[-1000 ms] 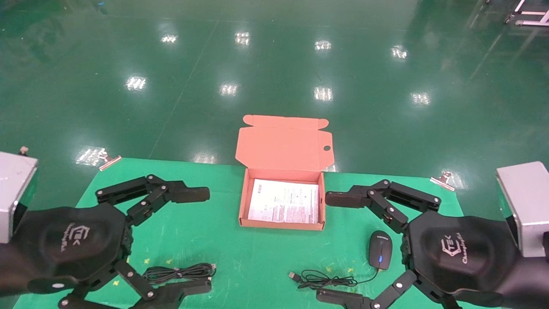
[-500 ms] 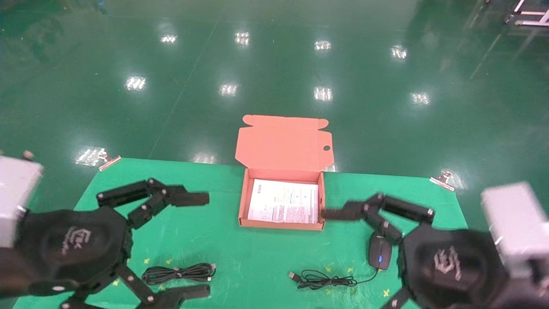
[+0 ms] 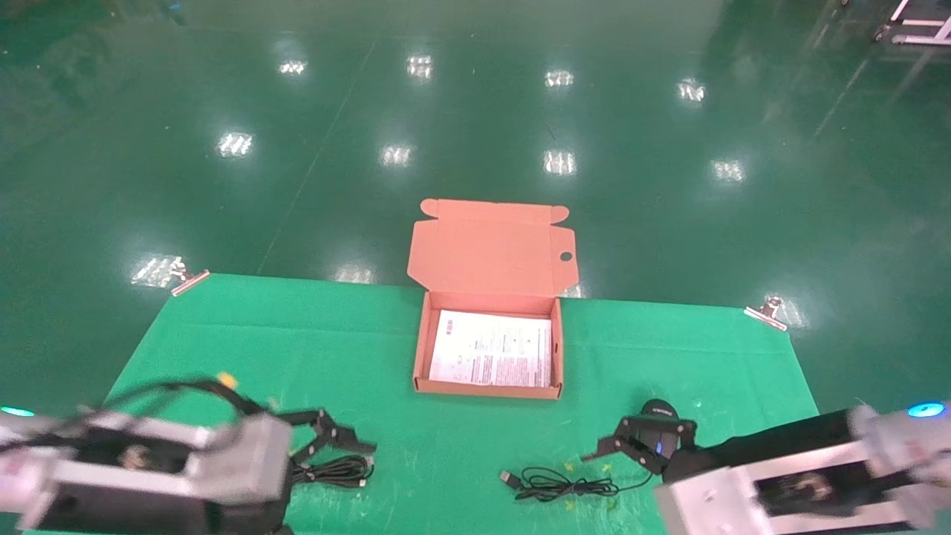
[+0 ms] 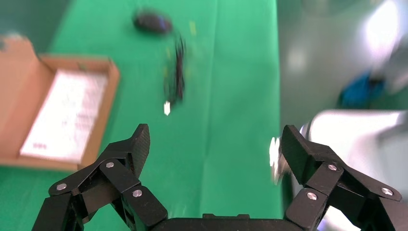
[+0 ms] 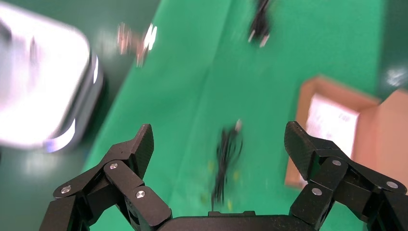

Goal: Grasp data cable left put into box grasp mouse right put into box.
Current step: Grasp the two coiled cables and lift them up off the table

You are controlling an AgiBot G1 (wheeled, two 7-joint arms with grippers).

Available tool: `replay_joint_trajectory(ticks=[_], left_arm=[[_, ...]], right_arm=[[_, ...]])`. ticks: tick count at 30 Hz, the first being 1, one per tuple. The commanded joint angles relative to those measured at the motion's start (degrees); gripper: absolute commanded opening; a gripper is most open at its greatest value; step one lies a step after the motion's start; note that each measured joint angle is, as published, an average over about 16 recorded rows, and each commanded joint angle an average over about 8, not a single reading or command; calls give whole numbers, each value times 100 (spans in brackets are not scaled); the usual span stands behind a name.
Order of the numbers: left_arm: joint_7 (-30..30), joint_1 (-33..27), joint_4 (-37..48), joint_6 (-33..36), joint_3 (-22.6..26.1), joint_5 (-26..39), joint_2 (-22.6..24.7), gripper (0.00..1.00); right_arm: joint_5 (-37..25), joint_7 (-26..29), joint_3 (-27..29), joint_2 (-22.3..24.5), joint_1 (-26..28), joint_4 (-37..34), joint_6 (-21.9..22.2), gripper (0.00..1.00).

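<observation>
With the box (image 3: 488, 386) as landmark, the spread left hand (image 3: 338, 438) sits over the data cable (image 3: 334, 471) and the spread right hand (image 3: 639, 443) over the mouse (image 3: 658, 410).

The data cable (image 3: 333, 471), a thin black looped bundle, is laid flat on the green mat near its front left. The mouse (image 3: 657, 425), small, black and oval with a blue dot, is set at the front right, its thin cord (image 3: 559, 484) trailed leftward to a USB plug. Between them, farther back, the salmon-orange box (image 3: 420, 349) is stood open, its holed lid raised and a white printed sheet laid inside.
</observation>
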Motion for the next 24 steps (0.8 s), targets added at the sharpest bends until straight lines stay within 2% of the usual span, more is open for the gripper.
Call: replay_joint_trajectory(ticks=[1,6,12,18,24], left_arm=[[41,-104,-14,-12,170,388,109,100],[228,-239,-56,-281,577,1547,409,100],[233,-202,-52,-727,955,2713,756,100],[-61,-23,78,-1165,1186,3552,1038,100],[-423,51,550,-1492,1275,4056,1314,100]], right_arm=[[-454,-142,-332,-121,207,3,14,100],[-1236,-192,-803,-385,289,-1,198,100],[-1986,-130,-1116,-640,128,-22,578,100],[-2643,97,-1273,-828,-138,-93,1111,100],[-3056,235,-1364,-1029,-373,-332,1565,100]])
